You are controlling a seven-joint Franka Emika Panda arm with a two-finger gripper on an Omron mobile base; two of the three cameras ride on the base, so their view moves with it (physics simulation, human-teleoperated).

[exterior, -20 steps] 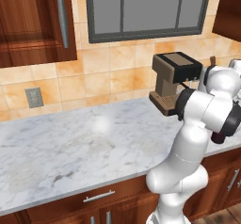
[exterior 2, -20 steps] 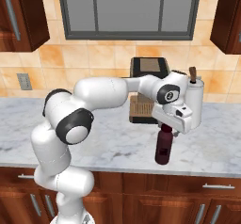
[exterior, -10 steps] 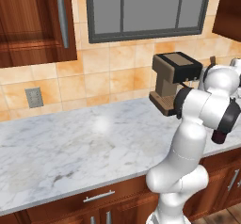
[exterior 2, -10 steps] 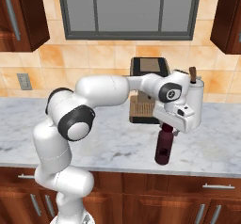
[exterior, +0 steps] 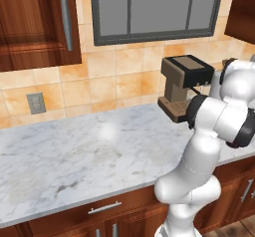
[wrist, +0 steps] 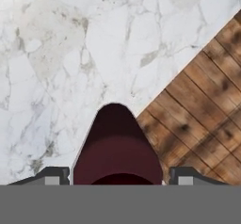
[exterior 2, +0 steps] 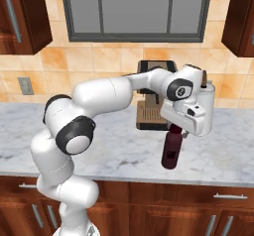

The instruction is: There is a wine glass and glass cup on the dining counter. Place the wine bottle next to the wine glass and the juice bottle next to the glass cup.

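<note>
Juice bottle pinched in pincer, above the worktop.
Bottle hangs upright near the worktop's front edge, right part, its top between the fingertips; coffee machine just behind, by the wall.

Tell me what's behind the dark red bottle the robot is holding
Behind the dark red bottle stands a brown coffee machine against the tiled wall. The gripper and arm cover most of the machine's right side.
</note>
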